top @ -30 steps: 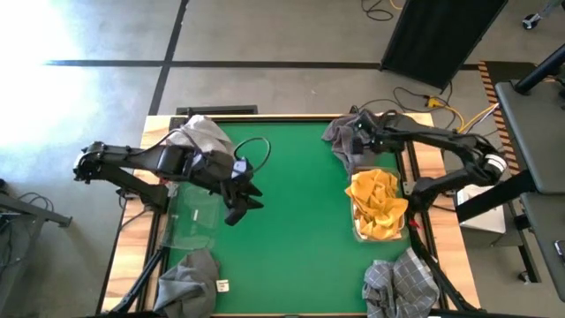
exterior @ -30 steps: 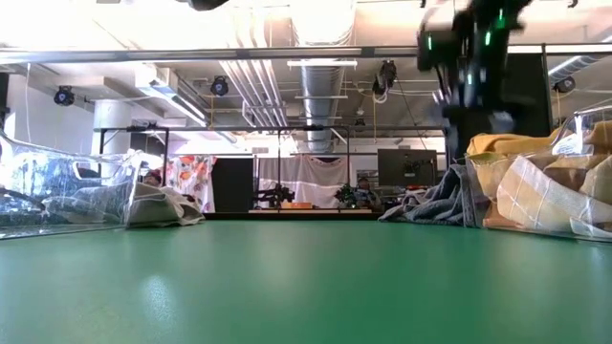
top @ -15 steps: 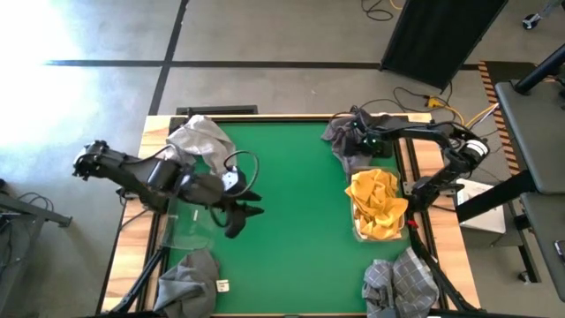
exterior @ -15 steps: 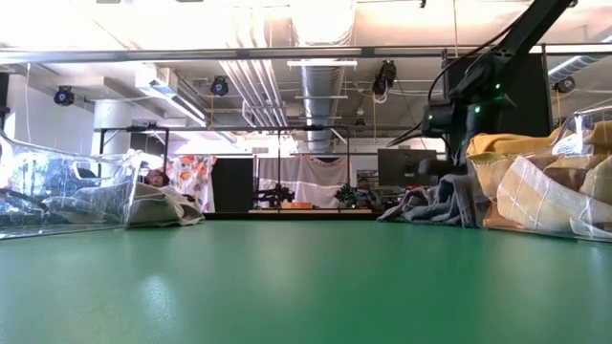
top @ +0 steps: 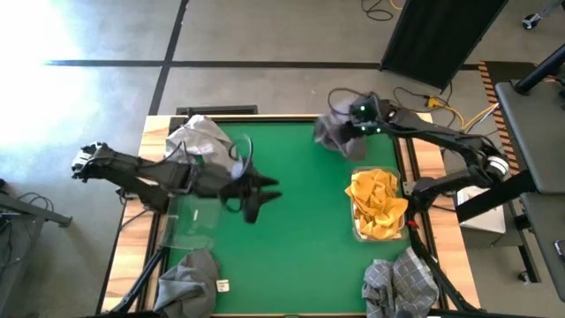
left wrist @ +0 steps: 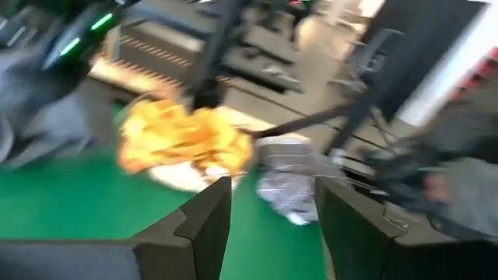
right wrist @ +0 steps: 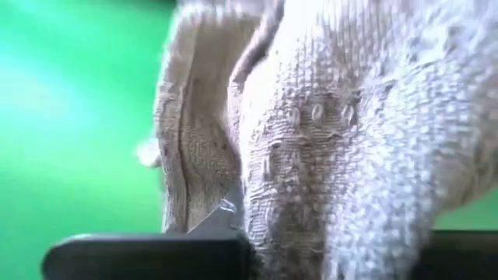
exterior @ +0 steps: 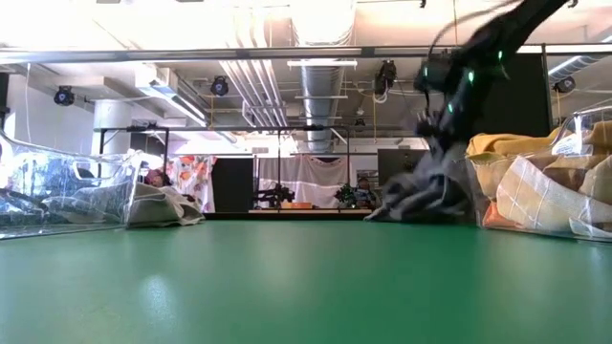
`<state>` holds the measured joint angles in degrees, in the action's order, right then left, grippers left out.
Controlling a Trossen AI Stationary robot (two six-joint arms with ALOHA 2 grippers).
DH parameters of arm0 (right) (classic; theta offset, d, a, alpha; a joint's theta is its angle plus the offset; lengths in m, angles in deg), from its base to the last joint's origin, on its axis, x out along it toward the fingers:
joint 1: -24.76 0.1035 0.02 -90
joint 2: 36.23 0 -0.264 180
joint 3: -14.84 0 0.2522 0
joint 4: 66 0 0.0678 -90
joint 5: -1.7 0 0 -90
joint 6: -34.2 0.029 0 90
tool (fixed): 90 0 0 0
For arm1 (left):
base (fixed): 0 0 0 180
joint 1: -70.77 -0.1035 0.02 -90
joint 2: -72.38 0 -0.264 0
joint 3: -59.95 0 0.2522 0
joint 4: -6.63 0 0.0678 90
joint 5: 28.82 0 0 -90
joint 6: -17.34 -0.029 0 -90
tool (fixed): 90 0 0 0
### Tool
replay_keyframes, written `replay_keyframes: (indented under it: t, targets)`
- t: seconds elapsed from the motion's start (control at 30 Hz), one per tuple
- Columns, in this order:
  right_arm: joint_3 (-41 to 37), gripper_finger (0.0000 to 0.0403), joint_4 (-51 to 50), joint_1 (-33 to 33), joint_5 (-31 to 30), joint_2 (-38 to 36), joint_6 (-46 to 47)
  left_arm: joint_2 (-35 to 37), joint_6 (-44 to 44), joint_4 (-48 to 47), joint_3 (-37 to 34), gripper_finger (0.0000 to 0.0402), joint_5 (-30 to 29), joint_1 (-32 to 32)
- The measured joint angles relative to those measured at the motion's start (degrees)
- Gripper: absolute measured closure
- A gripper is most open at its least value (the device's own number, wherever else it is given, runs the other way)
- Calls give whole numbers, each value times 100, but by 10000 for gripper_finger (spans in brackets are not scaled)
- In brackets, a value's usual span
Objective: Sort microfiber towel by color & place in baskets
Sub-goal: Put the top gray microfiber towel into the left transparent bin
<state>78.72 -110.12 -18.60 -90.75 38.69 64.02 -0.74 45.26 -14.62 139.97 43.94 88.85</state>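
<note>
My right gripper (top: pixel 355 117) is shut on a grey microfiber towel (top: pixel 332 132) at the table's far right; in the low view that towel (exterior: pixel 421 191) rises to a peak under the gripper (exterior: pixel 446 107). Orange-yellow towels (top: pixel 377 205) fill the right basket (top: pixel 357 231). My left gripper (top: pixel 262 189) hovers open over the green mat left of centre, with nothing between its fingers (left wrist: pixel 208 222). The see-through left basket (top: pixel 192 219) stands beside that arm. My right gripper pinches a bunched upper fold of the grey towel (right wrist: pixel 311 194) between its two fingers (right wrist: pixel 148 253), coming from above. How many layers, I cannot tell. The towel hangs below the fingers, and its lower folds (exterior: pixel 406 208) still lie on the table.
More grey towels lie at the far left (top: pixel 201 137), the near left (top: pixel 189 278) and the near right corner (top: pixel 402 281). The middle of the green mat (top: pixel 300 230) is bare. Cables run behind the table's far edge (top: pixel 415 97).
My right gripper has gone down onto the grey towel, shut on it, then risen and moved a little toward the table's left edge. The towel's top is drawn up into a peak while its lower part stays down. My left gripper has moved toward the table's middle.
</note>
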Motion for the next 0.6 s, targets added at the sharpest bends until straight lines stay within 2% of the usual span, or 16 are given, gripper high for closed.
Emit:
replay_keyframes:
  t: [0.07,0.13,0.27,0.33,0.47,0.6]
  targets:
    - [260,380,123,116,175,-222,-461,13,216,-12,-141,228,-23,-314]
    - [546,379,282,234,640,-385,-1035,13,216,91,-158,224,-25,-595]
    - [1118,379,326,632,2144,-605,-2505,-40,-93,181,20,210,44,-1151]
    - [1370,379,320,902,2753,-661,-3217,-138,-231,159,212,199,279,-1436]
    - [1836,379,311,1529,3000,-657,-4242,-519,-732,-155,771,165,794,-1928]
    - [2142,379,324,1945,2985,-608,-4922,-1027,-1309,-795,1453,126,881,-2258]
